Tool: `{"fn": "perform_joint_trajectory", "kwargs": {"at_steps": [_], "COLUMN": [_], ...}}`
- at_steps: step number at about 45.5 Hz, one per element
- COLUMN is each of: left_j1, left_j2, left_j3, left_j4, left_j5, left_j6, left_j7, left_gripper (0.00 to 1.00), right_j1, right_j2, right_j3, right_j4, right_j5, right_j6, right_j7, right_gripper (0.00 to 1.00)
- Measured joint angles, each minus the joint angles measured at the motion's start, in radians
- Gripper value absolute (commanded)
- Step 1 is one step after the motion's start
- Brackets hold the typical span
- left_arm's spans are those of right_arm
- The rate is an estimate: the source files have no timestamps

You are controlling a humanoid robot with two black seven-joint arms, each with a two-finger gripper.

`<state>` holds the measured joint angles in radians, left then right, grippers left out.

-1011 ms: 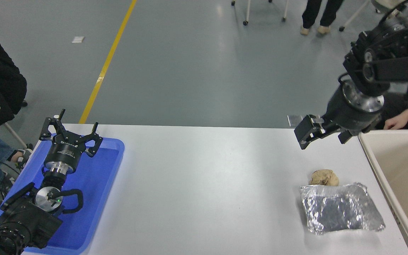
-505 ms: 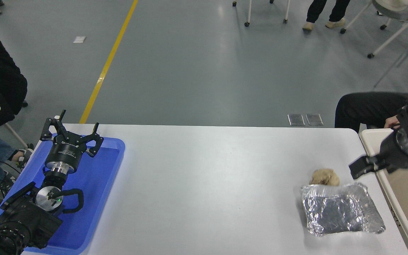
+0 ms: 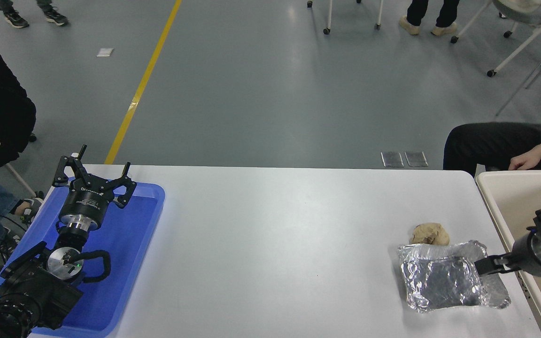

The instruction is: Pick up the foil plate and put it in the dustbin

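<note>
The foil plate [image 3: 449,280] lies on the tabletop [image 3: 270,244] beside the dustbin [image 3: 500,188]. My right tool [image 3: 485,265] sits at its right rim; whether clenched I cannot tell. I should pinch the rim gently, since foil crumples.

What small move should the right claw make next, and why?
Probably close on the right rim of the foil plate and lift. The right claw is already at that edge, the plate lies flat on the table, and the dustbin is just beside it.
</note>
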<state>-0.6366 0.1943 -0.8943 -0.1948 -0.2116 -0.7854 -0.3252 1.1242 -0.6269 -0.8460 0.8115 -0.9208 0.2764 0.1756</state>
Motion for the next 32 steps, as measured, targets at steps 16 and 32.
{"fn": "perform_joint_trajectory", "kwargs": {"at_steps": [16, 32], "left_j1": [0.0, -0.001], "left_j2": [0.0, -0.001], "left_j3": [0.0, 0.0], "left_j4": [0.0, 0.0], "left_j5": [0.0, 0.0], "left_j6": [0.0, 0.0], "left_j7": [0.0, 0.0], "left_gripper": [1.0, 1.0], "right_j1": [-0.089, -0.123], "right_j2": [0.017, 0.029], "right_j3": [0.063, 0.102], "right_j4": [-0.069, -0.106], "right_j5": [-0.002, 0.003], "right_j6": [-0.044, -0.056], "right_j7": [-0.005, -0.008], "right_gripper": [0.79, 0.11]}}
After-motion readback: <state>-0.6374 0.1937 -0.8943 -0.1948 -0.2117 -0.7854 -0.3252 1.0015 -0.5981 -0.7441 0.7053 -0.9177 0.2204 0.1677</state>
